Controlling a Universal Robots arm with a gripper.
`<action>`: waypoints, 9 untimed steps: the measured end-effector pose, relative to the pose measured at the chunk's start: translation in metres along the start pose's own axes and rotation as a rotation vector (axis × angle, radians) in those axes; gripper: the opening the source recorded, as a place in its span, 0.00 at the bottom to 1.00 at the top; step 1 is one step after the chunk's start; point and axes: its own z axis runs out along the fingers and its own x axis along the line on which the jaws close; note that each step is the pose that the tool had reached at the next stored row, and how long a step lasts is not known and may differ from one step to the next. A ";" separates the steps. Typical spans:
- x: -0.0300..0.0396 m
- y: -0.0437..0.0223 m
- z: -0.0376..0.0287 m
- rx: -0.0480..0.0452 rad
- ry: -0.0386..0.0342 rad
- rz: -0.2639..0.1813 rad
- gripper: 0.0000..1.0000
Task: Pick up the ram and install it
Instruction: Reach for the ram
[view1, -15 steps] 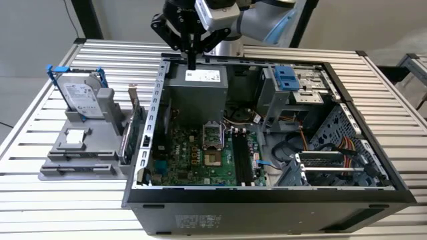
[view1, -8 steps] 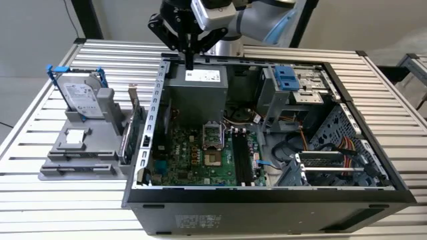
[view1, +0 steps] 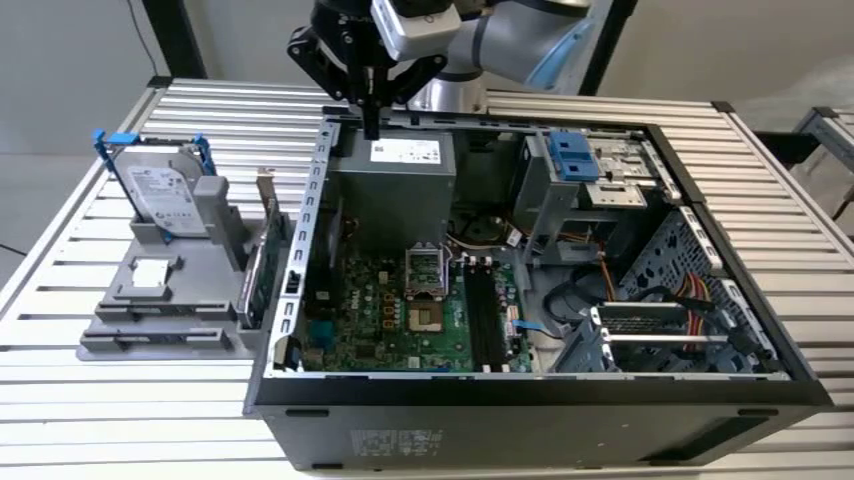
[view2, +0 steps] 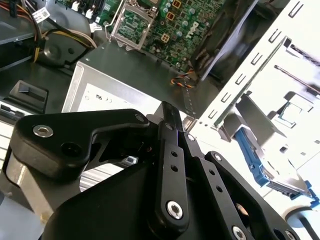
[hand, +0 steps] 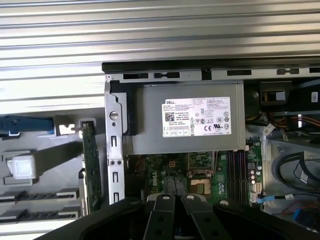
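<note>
— Ram: where does it sit? Start big.
— Slatted table. Open computer case on it, grey power supply in the far corner. Grey fixture just beside the case, on the exterior view's left.
— Gripper?
— Gripper hangs over the power supply's edge. Jaws pressed together, nothing pinched.
— And the stick?
— Can't pick it out. An expansion card stands on edge in the fixture, outside the case wall, long axis along that wall. It lies to the exterior view's left of the jaws, lower, well apart.
</note>
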 end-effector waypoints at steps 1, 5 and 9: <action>0.0008 -0.0001 0.0000 0.0000 0.0001 0.000 0.00; 0.0038 -0.0002 -0.0001 -0.0001 0.0000 0.000 0.00; 0.0047 -0.0003 -0.0001 0.0000 0.0000 0.000 0.00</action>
